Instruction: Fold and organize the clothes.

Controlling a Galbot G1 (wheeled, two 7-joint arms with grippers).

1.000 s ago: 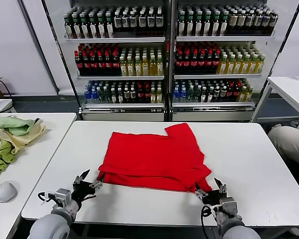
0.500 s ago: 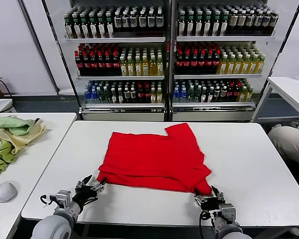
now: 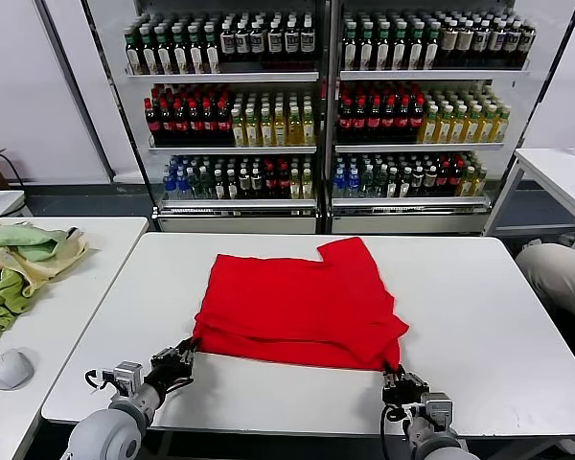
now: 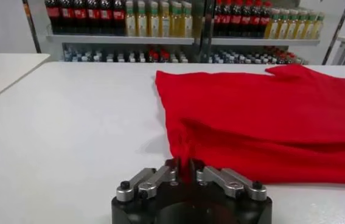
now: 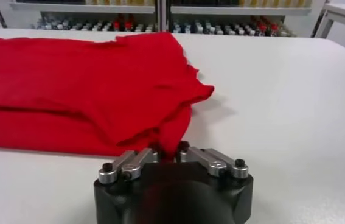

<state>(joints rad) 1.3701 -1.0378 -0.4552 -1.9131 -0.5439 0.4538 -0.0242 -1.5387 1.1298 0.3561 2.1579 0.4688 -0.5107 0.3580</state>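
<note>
Red T-shirt [image 3: 302, 302] near front edge; left gripper [image 3: 180, 358], right gripper [image 3: 399, 381] clenched on near corners. Lift both evenly, keep hem taut.

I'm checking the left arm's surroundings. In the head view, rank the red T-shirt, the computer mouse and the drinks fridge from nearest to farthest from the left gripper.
From the left gripper:
1. Red T-shirt: its near corner pinched in the gripper.
2. Computer mouse: on the side table, to its left.
3. Drinks fridge: behind the table.
</note>
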